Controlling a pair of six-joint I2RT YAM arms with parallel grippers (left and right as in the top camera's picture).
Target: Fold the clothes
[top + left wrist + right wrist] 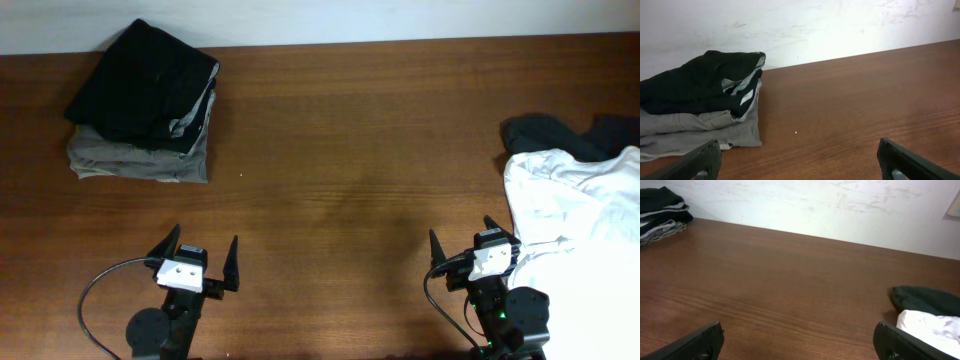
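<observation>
Right gripper [461,235], jaws apart, sits just left of the crumpled white garment [575,205] at the surface [350,150] edge; left gripper [204,242], likewise apart, lies well away; garment's length probably runs off-frame.

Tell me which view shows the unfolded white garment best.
Overhead: the white garment shows as a broad crumpled spread on the right, though the frame edge cuts it off. The right wrist view catches only a corner of it; the left wrist view shows none of it.

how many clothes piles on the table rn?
2: folded stack at far left, unfolded pile at right edge. Part of it runs off frame, so more may be hidden.
</observation>
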